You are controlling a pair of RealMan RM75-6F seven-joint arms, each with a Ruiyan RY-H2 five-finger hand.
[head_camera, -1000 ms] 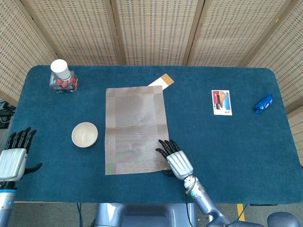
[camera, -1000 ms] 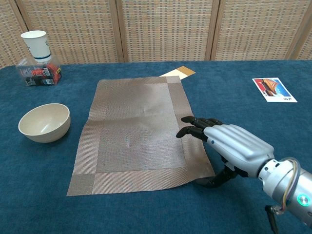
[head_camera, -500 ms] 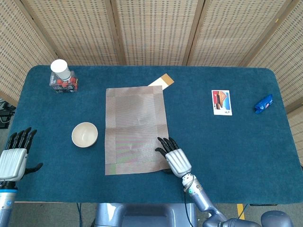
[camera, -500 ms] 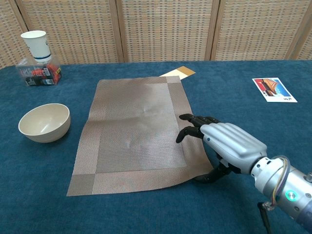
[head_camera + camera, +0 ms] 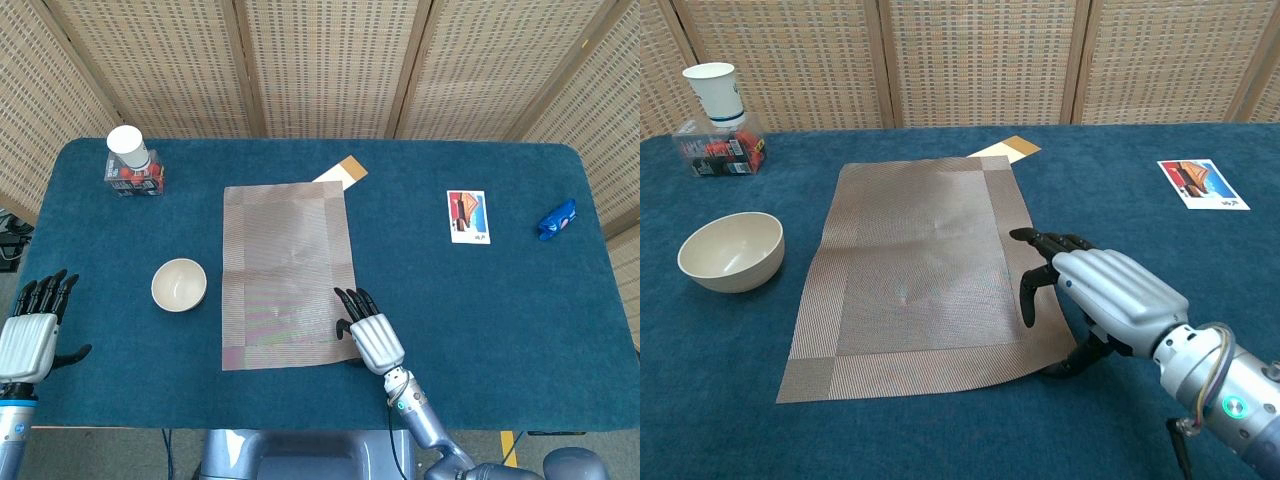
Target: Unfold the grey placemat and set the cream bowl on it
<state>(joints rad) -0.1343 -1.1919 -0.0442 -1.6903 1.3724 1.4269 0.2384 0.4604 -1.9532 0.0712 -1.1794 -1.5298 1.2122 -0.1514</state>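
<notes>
The grey placemat (image 5: 287,275) lies unfolded and flat at the centre of the blue counter (image 5: 480,310). The cream bowl (image 5: 179,284) stands upright on the counter just beside the placemat's left edge, not on it. The right hand (image 5: 1095,295) sits over the placemat's near right corner, fingers (image 5: 1040,240) apart with some bent downward, holding nothing. The left hand (image 5: 30,330) is at the counter's near left edge, fingers spread, empty, well apart from the bowl.

grey woven placemat (image 5: 287,276), cream bowl (image 5: 179,285), blue table (image 5: 480,310)
</notes>
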